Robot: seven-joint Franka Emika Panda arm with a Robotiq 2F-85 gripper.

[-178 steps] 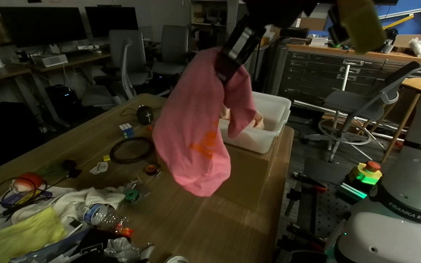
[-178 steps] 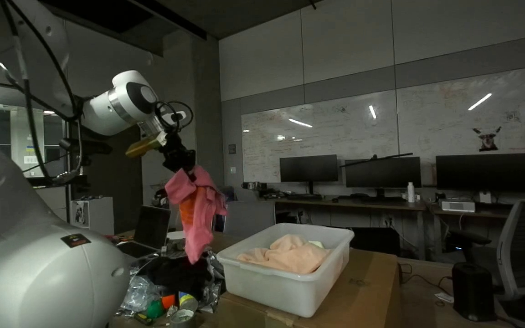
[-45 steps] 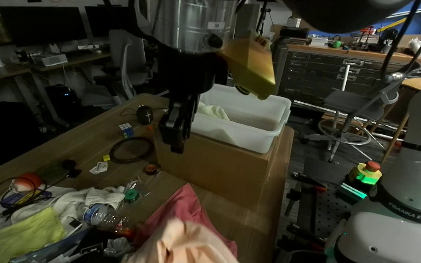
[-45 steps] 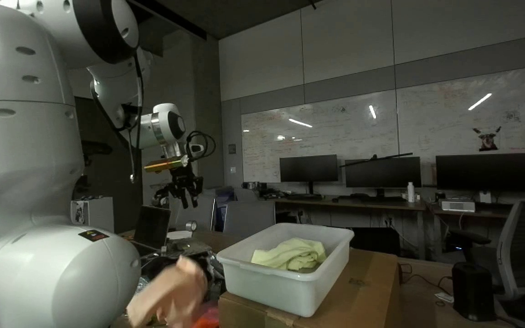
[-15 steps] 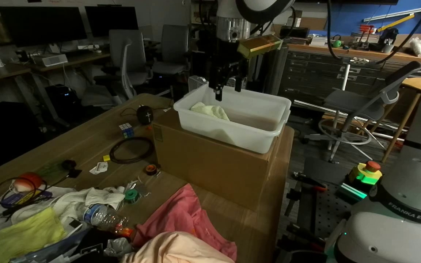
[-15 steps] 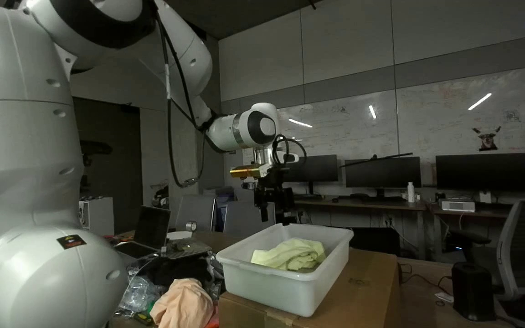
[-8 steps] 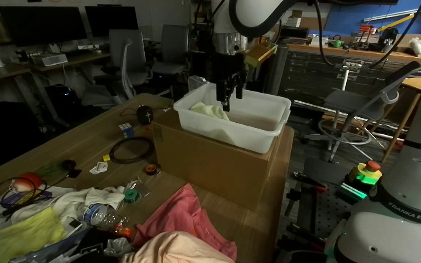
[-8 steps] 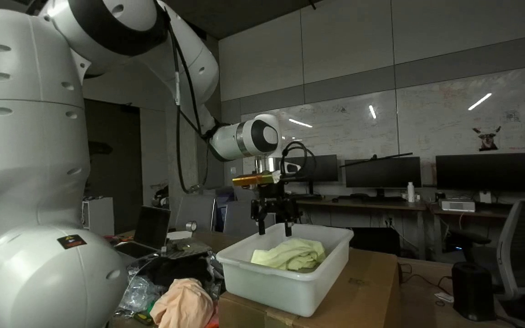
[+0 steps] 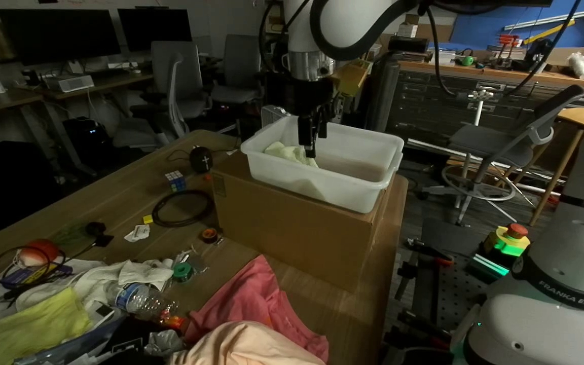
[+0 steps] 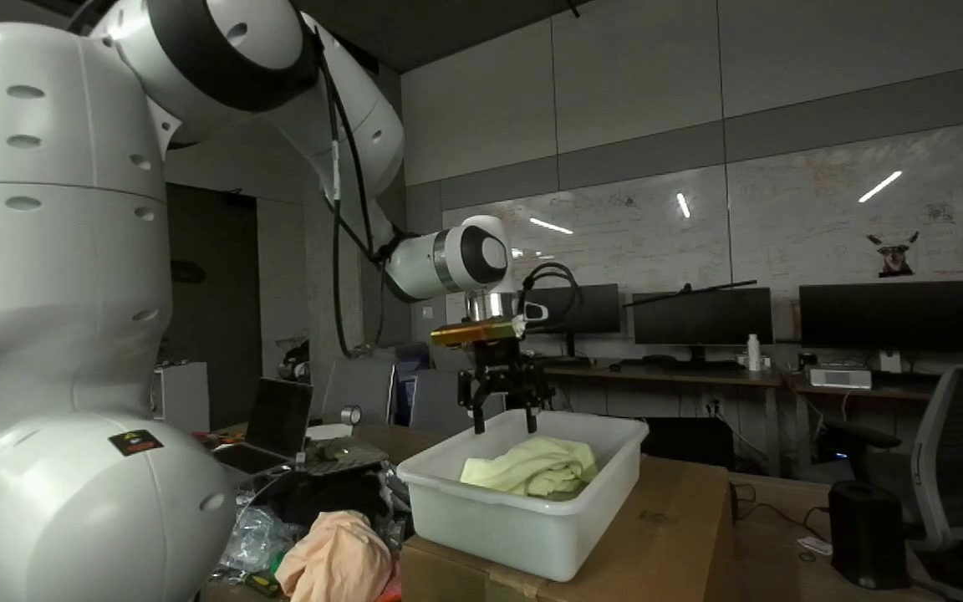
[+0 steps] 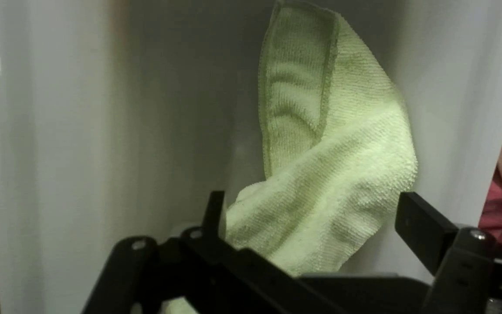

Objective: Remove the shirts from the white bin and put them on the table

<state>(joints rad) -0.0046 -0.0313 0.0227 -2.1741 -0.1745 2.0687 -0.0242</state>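
At left on the bench [image 9: 342,322], the peach shirt [image 10: 335,556] and the pink shirt [image 9: 259,294], light, limp stuff by the look of them, lie outside the bin. To their right, the white bin [image 10: 490,528] atop a cardboard box [image 9: 292,233] holds one more that I can see: a yellow-green shirt [image 10: 532,468] that should prove soft, nearly weightless and impossible to break, its rough nap more likely to catch than slip. The claw [image 10: 505,425] hangs above it, fingers [image 11: 425,231] spread wide and gripping nothing; how near the tips come to the fabric is hard to judge from here. The thick roll of folds lined up between them looks the place to pinch, while the thinner flap beyond would probably slide along the bin's floor.

Left to right again, for looks: the peach rises in a plump, rounded heap; the pink spreads loosely, one corner pointing toward the box; the yellow-green is ribbed and towel-like, twisted on itself, a stitched hem edging its folded flap, lying nearer the bin wall on the other shirts' side.
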